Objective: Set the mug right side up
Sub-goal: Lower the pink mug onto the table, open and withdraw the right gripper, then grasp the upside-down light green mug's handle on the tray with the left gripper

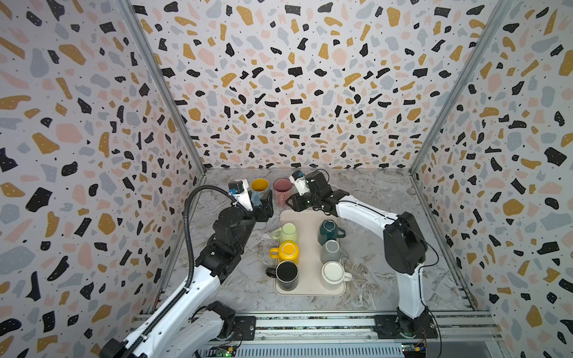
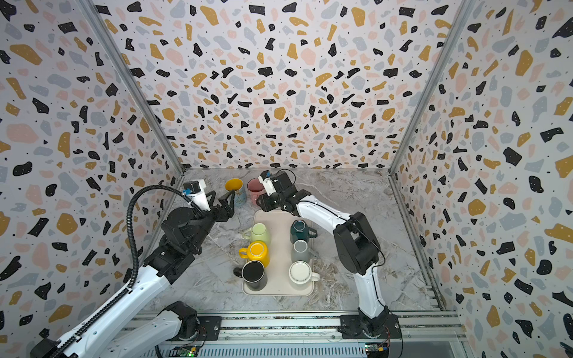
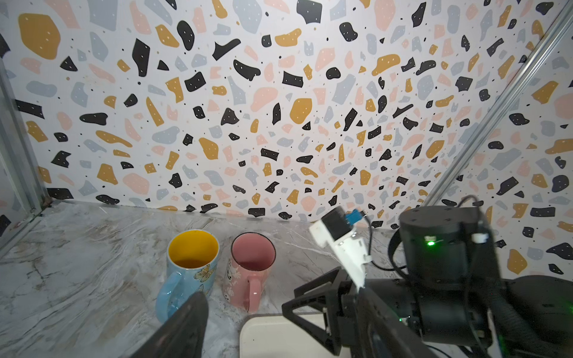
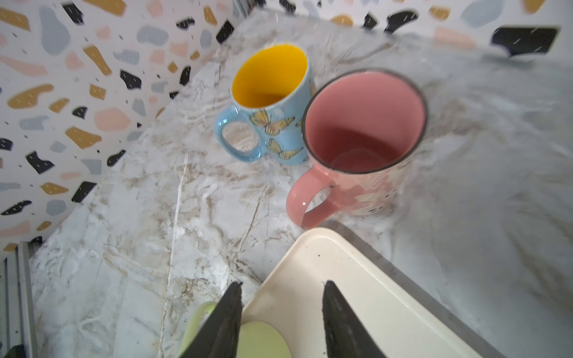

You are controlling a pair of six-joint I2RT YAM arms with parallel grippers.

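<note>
A pink mug (image 1: 282, 187) (image 4: 362, 130) stands upright on the marble top, mouth up, handle toward the tray. A blue butterfly mug (image 1: 259, 186) (image 3: 190, 263) with a yellow inside stands upright right beside it. My right gripper (image 4: 282, 283) (image 1: 290, 203) hovers open over the tray's far end, just short of the pink mug, with nothing between its fingers. My left gripper (image 2: 223, 198) is open and empty in front of the blue mug. In the left wrist view both of its fingers (image 3: 186, 325) show.
A cream tray (image 1: 310, 223) holds several upside-down mugs in two rows: light green (image 1: 287, 232), yellow (image 1: 288, 251), black (image 1: 286, 272), dark teal (image 1: 329, 231), grey (image 1: 331, 249), white (image 1: 333, 272). Patterned walls close the back and both sides.
</note>
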